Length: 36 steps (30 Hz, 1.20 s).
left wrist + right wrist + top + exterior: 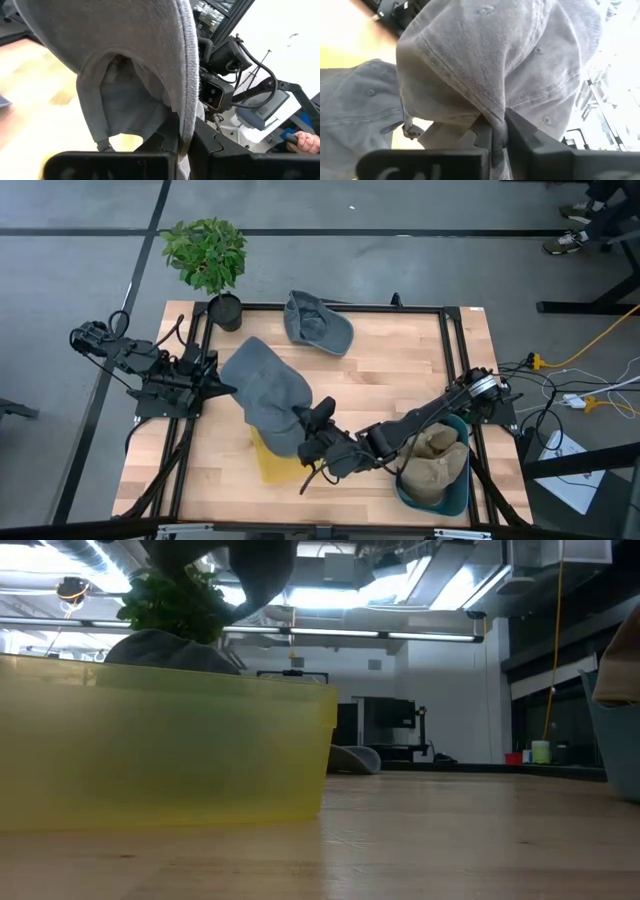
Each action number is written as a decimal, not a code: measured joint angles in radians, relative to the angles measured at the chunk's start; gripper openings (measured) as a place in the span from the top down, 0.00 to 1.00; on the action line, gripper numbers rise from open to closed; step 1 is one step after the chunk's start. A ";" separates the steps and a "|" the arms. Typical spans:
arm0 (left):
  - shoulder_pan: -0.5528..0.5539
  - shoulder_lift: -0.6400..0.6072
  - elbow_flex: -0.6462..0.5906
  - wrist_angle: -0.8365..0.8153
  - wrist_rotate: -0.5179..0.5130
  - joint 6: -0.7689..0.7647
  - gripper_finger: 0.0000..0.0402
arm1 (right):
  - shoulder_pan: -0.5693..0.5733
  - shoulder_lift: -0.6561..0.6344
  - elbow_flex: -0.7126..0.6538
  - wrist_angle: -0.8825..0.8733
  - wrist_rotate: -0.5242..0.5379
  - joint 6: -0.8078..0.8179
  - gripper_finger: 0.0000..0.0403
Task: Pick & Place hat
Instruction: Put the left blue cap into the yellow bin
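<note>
Both pincers pinch the grey cap (265, 395), stretched above the wooden surface (400, 380) over a yellow bin (272, 462). The left pincer (222, 388) clamps its brim; the right pincer (312, 428) grips bunched crown fabric.

Wooden bench (400, 380): yellow bin (272, 465) at front middle, grey cap (317, 322) behind it, potted plant (210, 265) far-left, teal bin (455, 490) right.

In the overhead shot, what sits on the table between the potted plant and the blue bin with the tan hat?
In the high view, the grey hat hangs between the potted plant and the blue bin, pinched by the left gripper and right gripper.
</note>
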 joint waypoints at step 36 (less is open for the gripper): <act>0.000 0.011 0.000 -0.011 -0.102 0.362 0.52 | -0.059 -0.064 -0.002 0.015 0.358 0.145 0.92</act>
